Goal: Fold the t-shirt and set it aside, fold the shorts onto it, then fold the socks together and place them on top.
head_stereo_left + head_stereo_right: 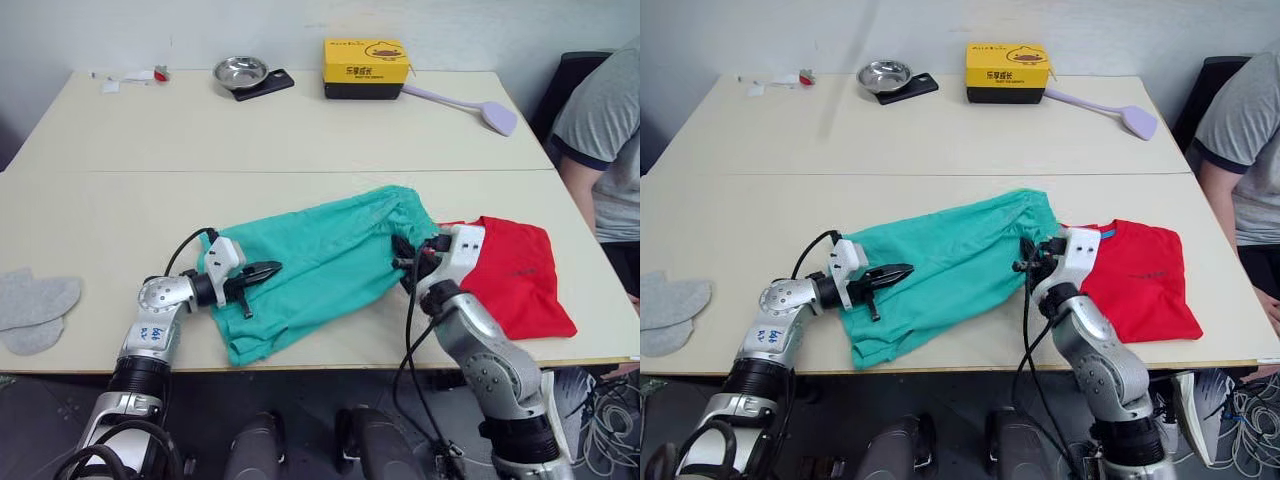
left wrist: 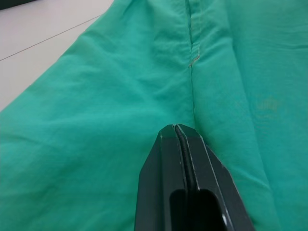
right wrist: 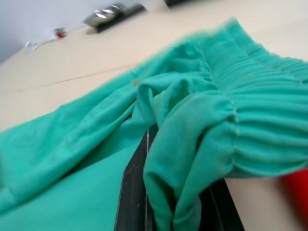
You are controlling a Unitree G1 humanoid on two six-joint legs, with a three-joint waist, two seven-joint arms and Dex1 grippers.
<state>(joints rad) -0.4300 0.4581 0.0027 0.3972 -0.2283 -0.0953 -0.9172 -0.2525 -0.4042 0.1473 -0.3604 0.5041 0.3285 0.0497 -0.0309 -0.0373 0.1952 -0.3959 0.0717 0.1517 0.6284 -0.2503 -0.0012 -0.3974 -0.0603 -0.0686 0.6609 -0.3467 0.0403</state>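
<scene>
Now: shorts (image 1: pixel 320 265) | waistband bunched between right fingers (image 3: pixel 132 192)

Two pale beige tables (image 1: pixel 120 215) butted edge to edge, seam running across the middle. Plain light wall (image 1: pixel 200 30) right behind the far table. Dark chair (image 1: pixel 570 85) at the far right corner, person in a grey shirt (image 1: pixel 610 140) seated at the right edge. Dark floor (image 1: pixel 940 400) under the near edge, cables (image 1: pixel 605 425) coiled at lower right. Light even, soft shadows.
</scene>
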